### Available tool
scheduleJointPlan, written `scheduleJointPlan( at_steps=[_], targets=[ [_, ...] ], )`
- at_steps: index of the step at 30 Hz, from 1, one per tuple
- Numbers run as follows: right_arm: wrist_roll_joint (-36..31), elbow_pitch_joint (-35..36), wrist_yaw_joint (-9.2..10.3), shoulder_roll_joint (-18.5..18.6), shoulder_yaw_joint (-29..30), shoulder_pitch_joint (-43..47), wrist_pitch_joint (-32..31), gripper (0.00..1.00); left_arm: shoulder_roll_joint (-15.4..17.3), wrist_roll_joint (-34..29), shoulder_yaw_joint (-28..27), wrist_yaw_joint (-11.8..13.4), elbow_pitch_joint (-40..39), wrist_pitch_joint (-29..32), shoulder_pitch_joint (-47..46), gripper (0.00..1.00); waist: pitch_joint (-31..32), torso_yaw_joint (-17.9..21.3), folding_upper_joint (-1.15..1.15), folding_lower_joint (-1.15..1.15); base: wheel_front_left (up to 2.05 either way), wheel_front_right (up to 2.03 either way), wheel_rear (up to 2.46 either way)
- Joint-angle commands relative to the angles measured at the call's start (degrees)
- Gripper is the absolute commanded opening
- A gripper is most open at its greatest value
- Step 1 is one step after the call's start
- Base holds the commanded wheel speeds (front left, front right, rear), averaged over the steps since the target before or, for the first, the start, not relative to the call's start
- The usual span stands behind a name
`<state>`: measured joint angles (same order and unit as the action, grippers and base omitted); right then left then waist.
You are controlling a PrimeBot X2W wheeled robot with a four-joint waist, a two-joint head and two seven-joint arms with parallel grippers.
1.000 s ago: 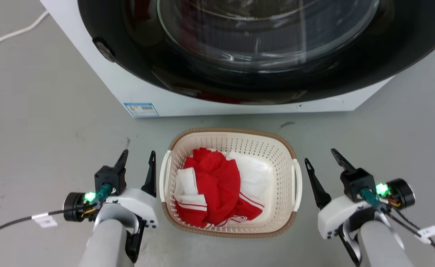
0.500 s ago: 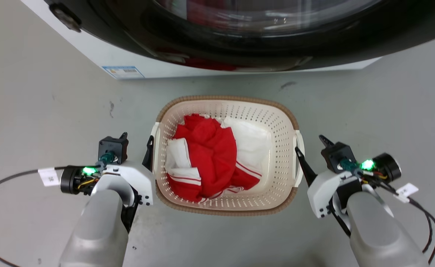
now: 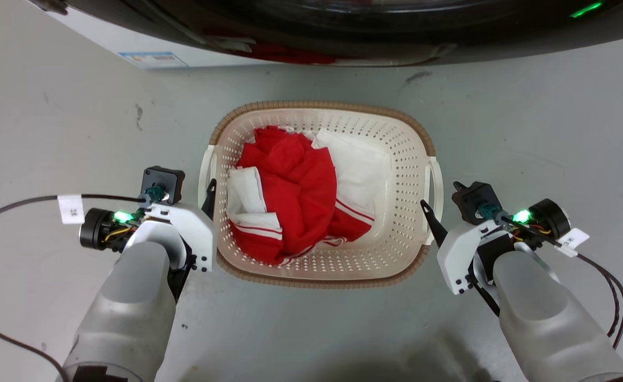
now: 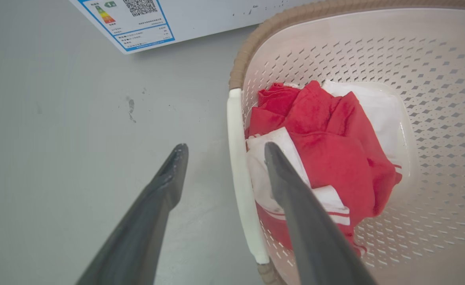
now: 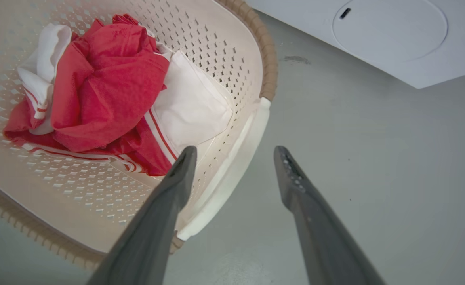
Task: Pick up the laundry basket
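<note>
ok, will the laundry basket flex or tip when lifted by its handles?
Probably light: the laundry basket is perforated plastic holding only a few clothes. Walls may flex, though the woven-look rim likely stiffens them. Opposite side handles suggest a level lift; uneven pulls could tilt it.

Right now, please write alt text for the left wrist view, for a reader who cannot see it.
The left end effector, open, straddles the white side handle of the laundry basket: one dark finger over the grey floor, the other over the basket's inside. The basket holds red and white clothes; a labelled corner of the washing machine shows at the top.
</note>
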<state>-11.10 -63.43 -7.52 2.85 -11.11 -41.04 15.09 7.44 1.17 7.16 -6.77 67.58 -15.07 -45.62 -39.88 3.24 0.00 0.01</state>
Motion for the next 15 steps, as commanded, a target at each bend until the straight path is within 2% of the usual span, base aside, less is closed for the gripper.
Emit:
scheduleJointPlan(
  at_steps=[1, 15],
  targets=[
    [0.27, -0.55, 0.06, 0.06, -0.3, -1.14, 0.12, 1.0, 0.07, -0.07, 0.31, -0.17, 0.72, -0.16, -1.16, 1.0, -0.85, 0.06, 0.0, -0.01, 0.0, 0.0, 0.0],
    [4.19, -6.39, 0.06, 0.06, -2.26, -5.64, 0.09, 1.0, -0.54, 0.89, 3.63, -0.62, 5.5, 2.74, -6.01, 1.0, -5.14, -0.27, 0.0, -0.01, 0.0, 0.0, 0.0]
  ],
)
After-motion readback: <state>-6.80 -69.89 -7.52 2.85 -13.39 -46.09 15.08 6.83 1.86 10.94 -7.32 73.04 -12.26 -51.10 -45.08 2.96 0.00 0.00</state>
